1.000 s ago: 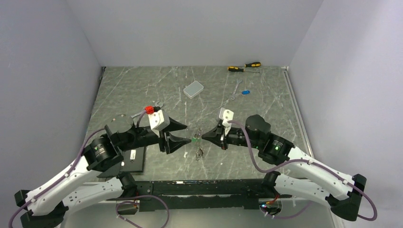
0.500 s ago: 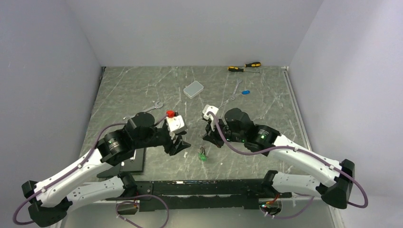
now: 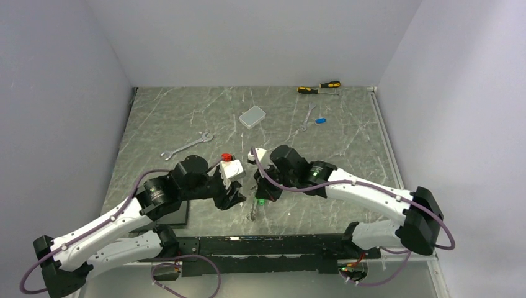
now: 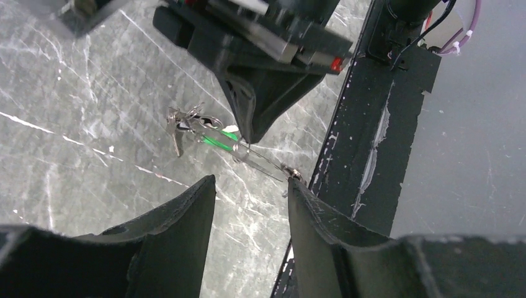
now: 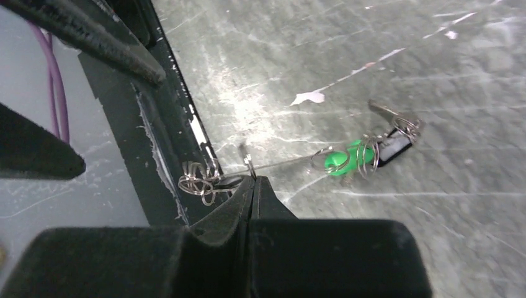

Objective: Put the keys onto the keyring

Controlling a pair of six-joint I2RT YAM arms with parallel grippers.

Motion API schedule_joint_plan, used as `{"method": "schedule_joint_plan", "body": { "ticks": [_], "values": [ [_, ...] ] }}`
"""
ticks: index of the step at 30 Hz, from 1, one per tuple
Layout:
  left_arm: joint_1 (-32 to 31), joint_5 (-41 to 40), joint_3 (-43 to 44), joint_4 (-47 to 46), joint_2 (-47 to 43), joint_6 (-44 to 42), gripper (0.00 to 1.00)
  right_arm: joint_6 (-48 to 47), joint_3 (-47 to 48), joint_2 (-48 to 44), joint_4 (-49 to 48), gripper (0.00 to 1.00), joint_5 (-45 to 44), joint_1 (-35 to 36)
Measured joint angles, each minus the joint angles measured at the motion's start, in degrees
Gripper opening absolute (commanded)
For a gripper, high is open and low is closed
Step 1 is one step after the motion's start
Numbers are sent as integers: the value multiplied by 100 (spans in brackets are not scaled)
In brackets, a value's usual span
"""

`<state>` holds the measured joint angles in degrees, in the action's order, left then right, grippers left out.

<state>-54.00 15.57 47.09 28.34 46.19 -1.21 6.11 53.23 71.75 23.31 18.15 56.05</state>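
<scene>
My right gripper (image 5: 254, 180) is shut on the keyring (image 5: 279, 164), a thin silvery wire loop pulled out long just above the table's near edge. A green key (image 5: 344, 158) and a black key (image 5: 394, 149) hang on it, with small rings (image 5: 198, 180) at its other end. In the top view the right gripper (image 3: 262, 197) is over the green key (image 3: 262, 200). My left gripper (image 4: 248, 186) is open and empty, its fingers just short of the keyring (image 4: 263, 162) and the green key (image 4: 214, 141). It sits left of the right gripper (image 3: 237, 197). A blue key (image 3: 320, 120) lies far back right.
A wrench (image 3: 186, 146) lies at mid left and another wrench (image 3: 308, 115) by the blue key. Two yellow-and-black screwdrivers (image 3: 319, 87) lie at the back edge. A grey box (image 3: 252, 116) sits at the back middle. The black frame rail (image 4: 366, 124) runs along the near edge.
Both grippers have come down from mid-air and closer together toward the near edge. The keyring with the green key has moved down with the right gripper.
</scene>
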Motion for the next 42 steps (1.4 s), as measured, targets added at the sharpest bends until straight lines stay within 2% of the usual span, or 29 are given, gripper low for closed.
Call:
{"method": "schedule_joint_plan", "body": {
  "ticks": [9,24,42],
  "values": [
    [0,-50,-385,-22,-186,673,46,94,20,704,-186,0,273,120],
    [-4,118,-566,-389,114,920,43,-422,-7,63,-197,0,367,109],
    [-11,39,-896,-1220,254,597,42,-802,-411,-404,-411,0,365,109]
  ]
}}
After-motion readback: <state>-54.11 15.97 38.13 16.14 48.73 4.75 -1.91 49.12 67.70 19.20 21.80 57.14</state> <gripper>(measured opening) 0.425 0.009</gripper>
